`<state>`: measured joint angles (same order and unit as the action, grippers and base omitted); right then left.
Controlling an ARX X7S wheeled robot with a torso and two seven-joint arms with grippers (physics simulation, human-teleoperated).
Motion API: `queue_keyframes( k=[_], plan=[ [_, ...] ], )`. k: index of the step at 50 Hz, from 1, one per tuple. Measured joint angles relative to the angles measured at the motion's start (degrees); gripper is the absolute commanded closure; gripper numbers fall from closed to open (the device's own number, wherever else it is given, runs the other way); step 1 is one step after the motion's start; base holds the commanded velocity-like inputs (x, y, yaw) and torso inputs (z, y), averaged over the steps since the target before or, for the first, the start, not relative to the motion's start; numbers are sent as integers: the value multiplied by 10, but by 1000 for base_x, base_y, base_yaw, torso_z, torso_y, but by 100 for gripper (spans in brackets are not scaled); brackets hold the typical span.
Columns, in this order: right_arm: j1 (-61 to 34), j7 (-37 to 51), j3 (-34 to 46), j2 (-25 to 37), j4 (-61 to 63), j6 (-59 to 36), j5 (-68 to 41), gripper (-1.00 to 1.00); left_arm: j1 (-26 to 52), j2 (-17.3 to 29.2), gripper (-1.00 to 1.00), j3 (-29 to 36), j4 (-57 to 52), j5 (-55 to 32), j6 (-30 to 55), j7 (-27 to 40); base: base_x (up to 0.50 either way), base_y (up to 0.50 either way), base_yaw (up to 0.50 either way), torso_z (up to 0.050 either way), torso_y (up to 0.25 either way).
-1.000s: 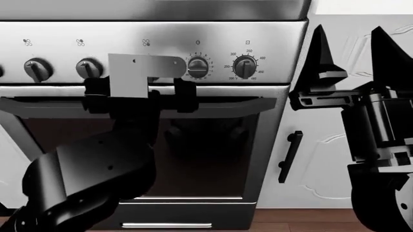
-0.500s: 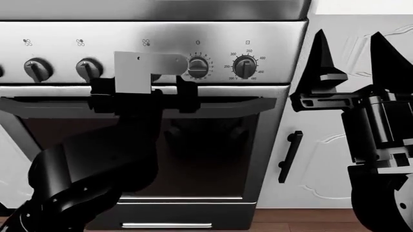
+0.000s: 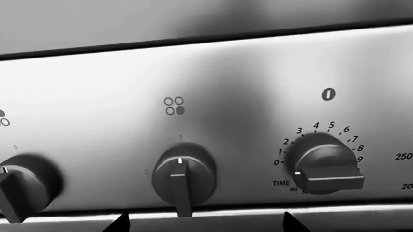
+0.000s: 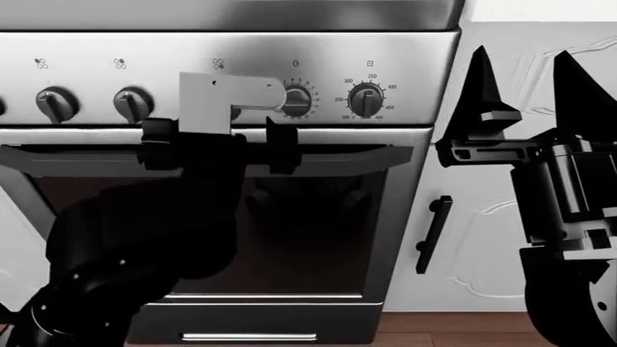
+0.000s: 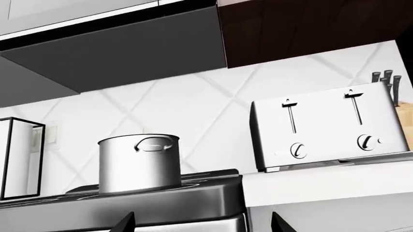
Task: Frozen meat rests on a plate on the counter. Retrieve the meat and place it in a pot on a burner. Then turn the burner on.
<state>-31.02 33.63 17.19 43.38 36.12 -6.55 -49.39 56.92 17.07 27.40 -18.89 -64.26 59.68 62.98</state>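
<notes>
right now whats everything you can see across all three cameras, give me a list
pot: one, brushed steel, standing on the cooktop
toaster: one, chrome, four slots, on the counter beside the stove
knife block: one, pale wood with dark handles, behind the toaster
burner knobs: four, dark, along the stove's control panel; a fourth shows in the left wrist view, pointer straight up
timer dial: one, dark, numbered ring
temperature dial: one, dark, rightmost on the panel
oven door: one, dark glass, shut
cabinet handle: one, black, on the white door beside the oven
left gripper: black, at the fourth knob
right gripper: black, fingers spread, pointing up, empty
</notes>
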Motion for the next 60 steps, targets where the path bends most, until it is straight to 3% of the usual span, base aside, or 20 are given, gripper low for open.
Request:
queue_keyframes(
  k=[60],
  plan=[
    [-3,-23,11,-21,-45,10,12,-100,39,-1,-100,2,77,12,-26,-35,0,0,0,0,0]
  ],
)
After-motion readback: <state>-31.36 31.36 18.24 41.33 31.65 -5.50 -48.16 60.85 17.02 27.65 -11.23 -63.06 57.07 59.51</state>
